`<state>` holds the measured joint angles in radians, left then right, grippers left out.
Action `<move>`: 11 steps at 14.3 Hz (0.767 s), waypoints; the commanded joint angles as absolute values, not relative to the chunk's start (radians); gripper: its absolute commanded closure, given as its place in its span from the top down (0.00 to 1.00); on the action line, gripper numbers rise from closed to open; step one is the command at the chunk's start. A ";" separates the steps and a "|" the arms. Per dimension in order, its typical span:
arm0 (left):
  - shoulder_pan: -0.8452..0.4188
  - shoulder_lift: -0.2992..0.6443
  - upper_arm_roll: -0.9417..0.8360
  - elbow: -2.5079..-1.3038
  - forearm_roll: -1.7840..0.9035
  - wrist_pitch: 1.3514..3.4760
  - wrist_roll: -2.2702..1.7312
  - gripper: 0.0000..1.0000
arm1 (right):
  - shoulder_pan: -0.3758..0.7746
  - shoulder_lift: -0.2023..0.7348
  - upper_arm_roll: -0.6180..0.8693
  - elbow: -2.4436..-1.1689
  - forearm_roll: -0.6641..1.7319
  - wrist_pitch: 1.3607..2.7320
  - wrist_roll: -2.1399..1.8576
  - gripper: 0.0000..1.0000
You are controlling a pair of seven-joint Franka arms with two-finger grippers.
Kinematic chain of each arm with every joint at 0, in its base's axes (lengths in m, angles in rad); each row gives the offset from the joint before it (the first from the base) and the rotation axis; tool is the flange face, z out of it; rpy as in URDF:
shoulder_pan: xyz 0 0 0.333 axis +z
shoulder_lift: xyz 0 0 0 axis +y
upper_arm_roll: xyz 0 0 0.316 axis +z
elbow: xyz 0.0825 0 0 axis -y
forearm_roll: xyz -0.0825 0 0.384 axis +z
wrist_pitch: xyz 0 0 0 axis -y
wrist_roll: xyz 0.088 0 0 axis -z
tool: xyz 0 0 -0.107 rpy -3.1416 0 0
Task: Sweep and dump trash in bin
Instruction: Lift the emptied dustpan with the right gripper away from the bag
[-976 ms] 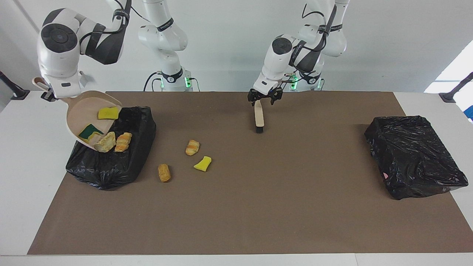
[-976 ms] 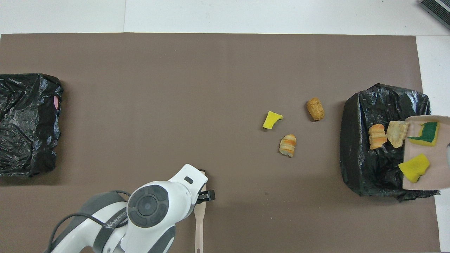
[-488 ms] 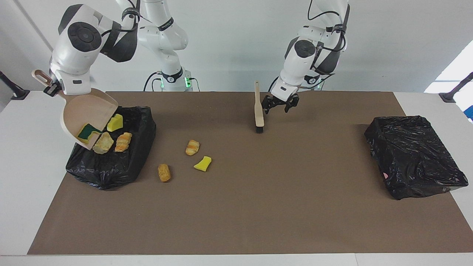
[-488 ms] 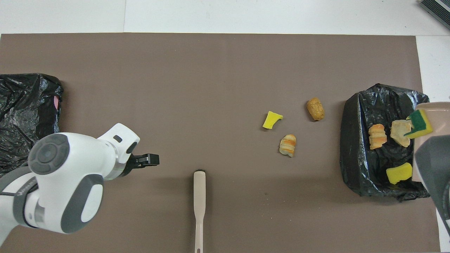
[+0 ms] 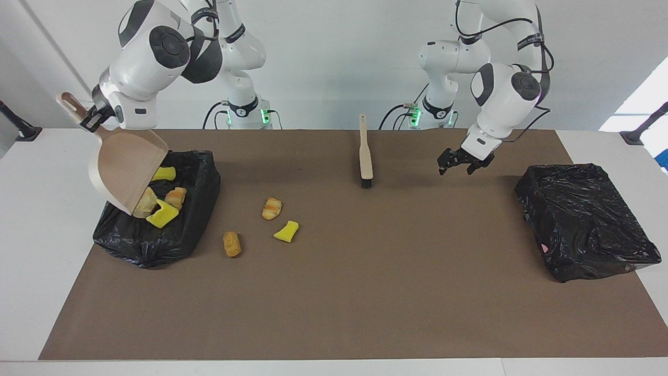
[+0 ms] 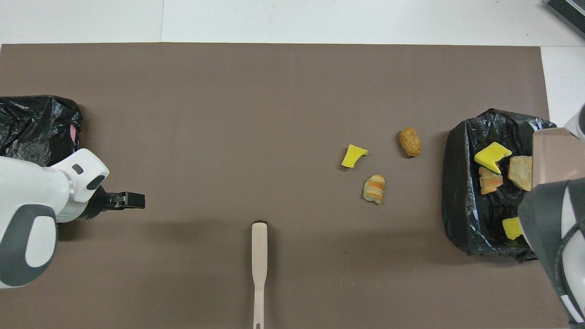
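Over the bin [image 5: 156,230] at the right arm's end of the table, the dustpan [image 5: 125,169] hangs tipped steeply, mouth down. Four pieces of trash lie in the bin: two yellow sponge pieces [image 5: 162,215] and two bread pieces [image 5: 176,196]. Three scraps [image 5: 271,209] remain on the mat between bin and brush [image 5: 365,156]: a striped roll, a yellow chunk [image 6: 353,156] and a brown bun [image 6: 410,141].

Right gripper [image 5: 90,121] is clamped on the dustpan handle. Left gripper [image 5: 460,163] hangs with fingers spread, holding nothing, over the mat between the brush and a second black bag [image 5: 584,219].

Judgement: hold the tilt until the pan reads empty, keeping its lip inside the bin rim so nothing bounces out; three scraps need another sweep.

Surface: brown mat [image 5: 365,303] on a white table; plain white wall by the arm bases.
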<state>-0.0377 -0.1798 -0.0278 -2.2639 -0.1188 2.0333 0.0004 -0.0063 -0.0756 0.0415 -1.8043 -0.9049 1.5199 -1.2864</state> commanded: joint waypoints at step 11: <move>0.028 -0.137 -0.040 -1.682 -0.020 1.522 0.035 1.00 | -0.011 -0.109 0.046 -1.758 -0.223 1.488 -0.645 0.00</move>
